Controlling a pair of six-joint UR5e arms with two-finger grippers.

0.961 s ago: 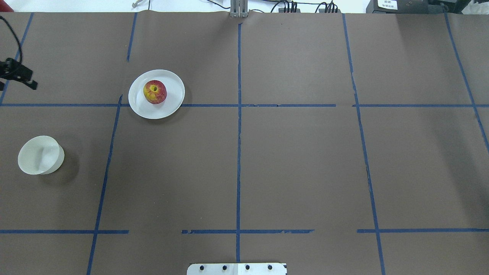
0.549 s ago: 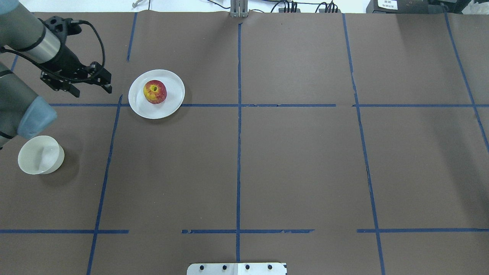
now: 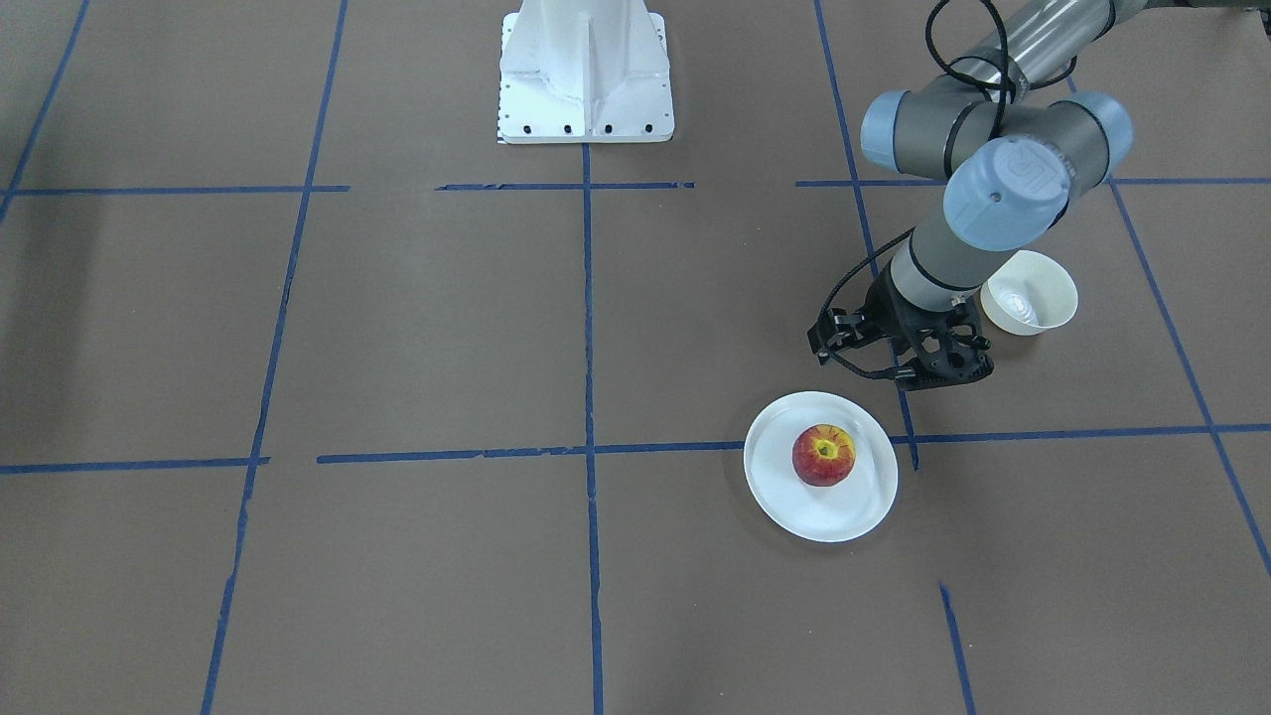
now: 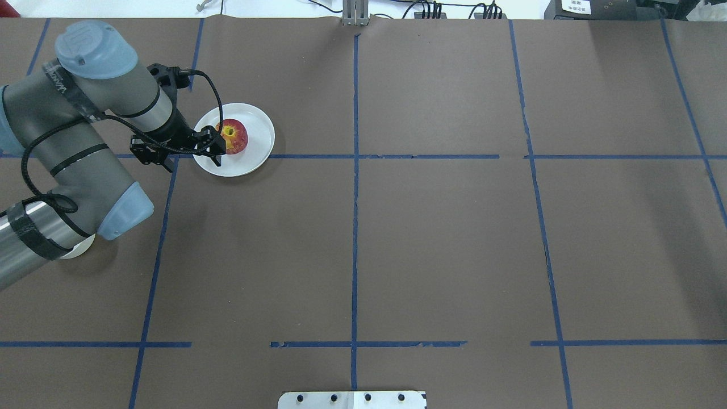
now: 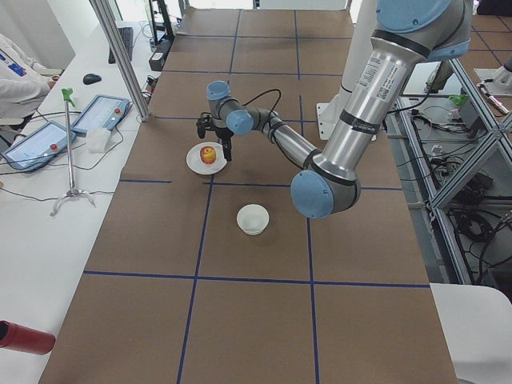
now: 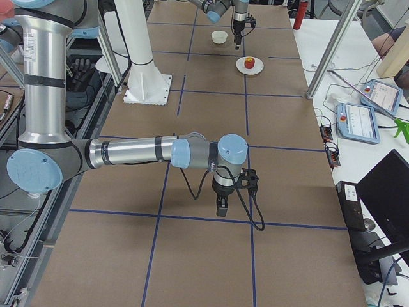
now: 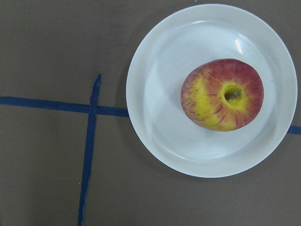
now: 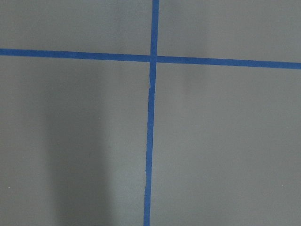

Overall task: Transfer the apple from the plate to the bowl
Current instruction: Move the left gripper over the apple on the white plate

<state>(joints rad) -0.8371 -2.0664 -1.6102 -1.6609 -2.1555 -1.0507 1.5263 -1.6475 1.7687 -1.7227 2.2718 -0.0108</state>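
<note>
On the plate [image 4: 257, 152] sits 1 apple [image 4: 234, 136]; bowl [image 3: 1053, 288] well apart; left gripper [image 4: 194, 165] spread wide; right gripper [image 6: 221, 210]: cannot tell.

Apple on plate, bowl set apart on the robot's left.

The apple [image 4: 232, 136] lies on the plate [image 4: 257, 150], near its middle. The bowl [image 3: 1030, 293] stands on the table [image 4: 454, 238] well apart from the plate (nearer the robot and further to its left). The left gripper [image 4: 193, 163] hangs between the two, seemingly above the plate's left rim, beside the apple.
</note>
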